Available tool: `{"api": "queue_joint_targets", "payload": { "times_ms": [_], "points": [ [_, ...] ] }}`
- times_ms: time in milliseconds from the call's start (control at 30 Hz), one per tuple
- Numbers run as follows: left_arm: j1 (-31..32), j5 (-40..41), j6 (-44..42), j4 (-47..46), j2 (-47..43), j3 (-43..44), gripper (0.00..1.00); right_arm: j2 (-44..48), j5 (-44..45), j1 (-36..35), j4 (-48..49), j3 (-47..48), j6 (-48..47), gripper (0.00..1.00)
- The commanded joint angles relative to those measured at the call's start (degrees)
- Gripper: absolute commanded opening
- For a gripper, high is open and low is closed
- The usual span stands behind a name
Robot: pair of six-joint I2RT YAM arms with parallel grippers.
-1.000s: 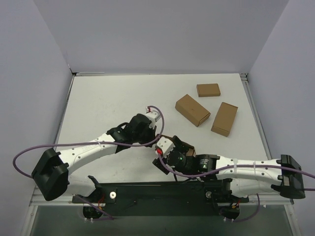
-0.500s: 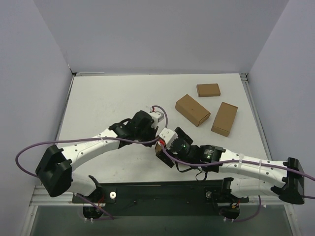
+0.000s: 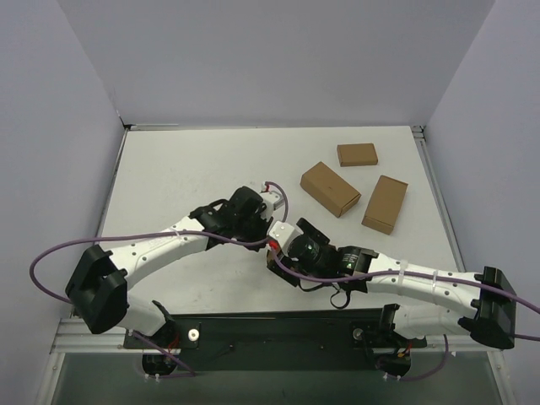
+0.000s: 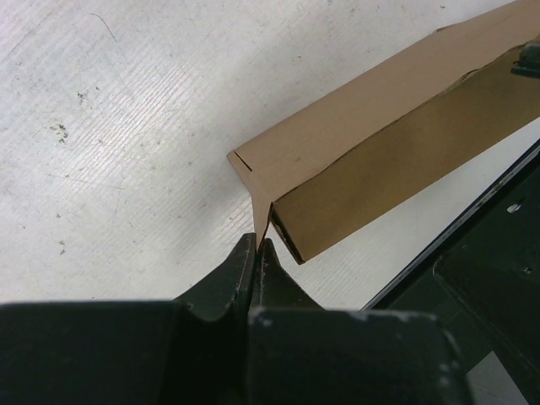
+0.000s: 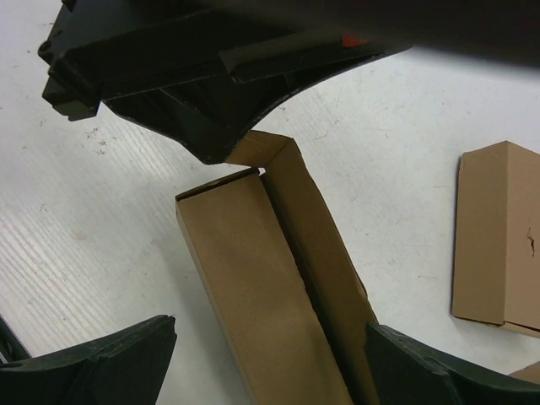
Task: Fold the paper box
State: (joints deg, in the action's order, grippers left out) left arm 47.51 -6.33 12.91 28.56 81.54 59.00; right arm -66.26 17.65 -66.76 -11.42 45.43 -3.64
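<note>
White table point(image 3: 186, 169), three boxes point(image 3: 331, 188), arms point(image 3: 240, 213) over paper box point(image 5: 253, 287)

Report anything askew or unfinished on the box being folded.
The paper box is not closed: at its end, one flap sticks out untucked, pinched by the shut left hand.

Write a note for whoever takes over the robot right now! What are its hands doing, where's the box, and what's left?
Left gripper: shut, pinching the end flap of the paper box.
Right gripper: open, fingers on either side of the box, not gripping.
Box: held above the table, between both wrists.
Done: walls up, long box shape formed.
Left: end flap not tucked; the long top seam looks slightly open.
Three smaller boxes: far right, apart.
</note>
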Motion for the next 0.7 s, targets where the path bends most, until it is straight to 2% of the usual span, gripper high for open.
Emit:
{"api": "queue_joint_targets", "payload": {
  "times_ms": [0,433,667],
  "points": [
    [-0.1,-1.2,-2.6,1.3,0.6,3.9,0.00,1.7,-0.2,0.7,-1.8,1.2,-2.9,1.00],
    [-0.1,-1.8,-5.2,2.5,1.8,5.4,0.00,-1.5,-7.2,7.3,-1.2,-0.5,-5.9,1.00],
    [-0.3,-1.7,-6.2,2.6,1.9,5.9,0.00,-3.2,-6.3,7.3,-1.8,0.9,-6.7,1.00]
  ]
}}
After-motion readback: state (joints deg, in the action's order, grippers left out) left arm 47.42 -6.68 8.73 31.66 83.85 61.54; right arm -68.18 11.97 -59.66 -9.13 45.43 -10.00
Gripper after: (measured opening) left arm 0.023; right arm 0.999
